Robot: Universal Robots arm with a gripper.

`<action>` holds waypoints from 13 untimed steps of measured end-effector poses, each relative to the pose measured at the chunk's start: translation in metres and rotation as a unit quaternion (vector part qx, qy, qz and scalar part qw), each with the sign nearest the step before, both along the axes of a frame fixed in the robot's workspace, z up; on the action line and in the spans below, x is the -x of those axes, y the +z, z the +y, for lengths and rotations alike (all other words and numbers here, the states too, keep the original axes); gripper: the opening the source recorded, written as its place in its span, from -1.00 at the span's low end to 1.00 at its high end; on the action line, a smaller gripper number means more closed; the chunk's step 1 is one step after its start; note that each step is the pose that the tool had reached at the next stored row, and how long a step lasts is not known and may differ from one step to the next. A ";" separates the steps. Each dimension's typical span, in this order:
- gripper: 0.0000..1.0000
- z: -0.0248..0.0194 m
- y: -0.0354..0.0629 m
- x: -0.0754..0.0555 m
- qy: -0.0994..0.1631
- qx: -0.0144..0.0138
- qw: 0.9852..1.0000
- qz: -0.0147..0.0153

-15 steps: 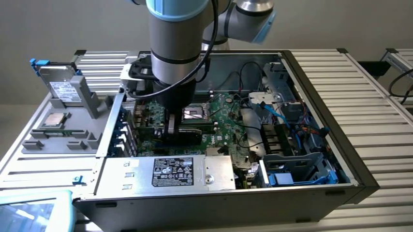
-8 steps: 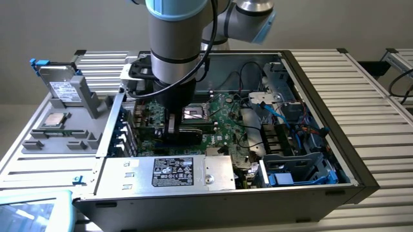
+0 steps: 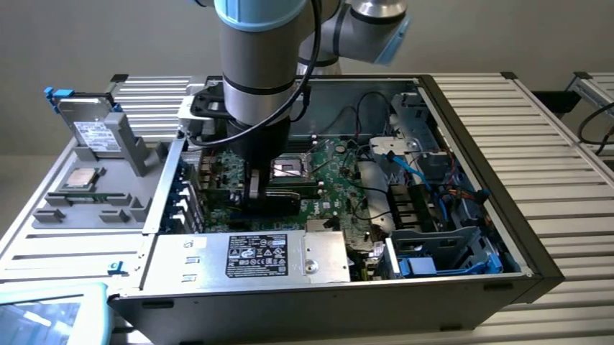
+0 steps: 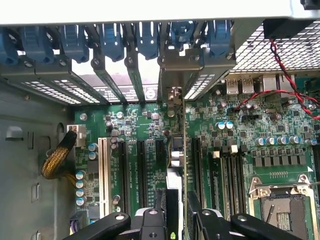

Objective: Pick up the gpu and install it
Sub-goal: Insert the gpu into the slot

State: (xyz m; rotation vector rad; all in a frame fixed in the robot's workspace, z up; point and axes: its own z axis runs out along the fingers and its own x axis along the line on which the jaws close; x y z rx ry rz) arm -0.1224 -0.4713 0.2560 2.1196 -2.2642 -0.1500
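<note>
The gpu (image 4: 176, 150) stands on edge over the green motherboard (image 4: 145, 125), seen edge-on. It runs from between my fingers up to its silver end bracket (image 4: 172, 75) at the case's rear slot openings. My gripper (image 4: 177, 217) is shut on the card, one black finger (image 4: 159, 215) on each side of it. In the exterior view the gripper (image 3: 254, 188) reaches straight down into the open computer case (image 3: 479, 180), with the dark card (image 3: 251, 205) low against the motherboard next to the CPU socket (image 3: 287, 169).
Blue slot latches (image 4: 110, 42) line the rear wall. A white slot (image 4: 103, 170) and a yellow cable bundle (image 4: 57, 160) lie beside the card, with red and black wires (image 4: 280, 75) on the other side. The power supply (image 3: 259, 255) sits in front; a hard drive (image 3: 96, 133) stands outside the case.
</note>
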 end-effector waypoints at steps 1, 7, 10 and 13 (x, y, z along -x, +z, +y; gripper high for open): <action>-0.44 0.0000 0.0000 0.000 0.000 0.000 1.000 0.000; -0.44 0.0022 0.0000 0.001 0.000 0.000 1.000 0.000; -0.44 0.0027 0.0000 0.001 0.000 0.000 1.000 0.000; -0.44 0.0028 -0.0001 0.001 0.000 0.000 1.000 0.000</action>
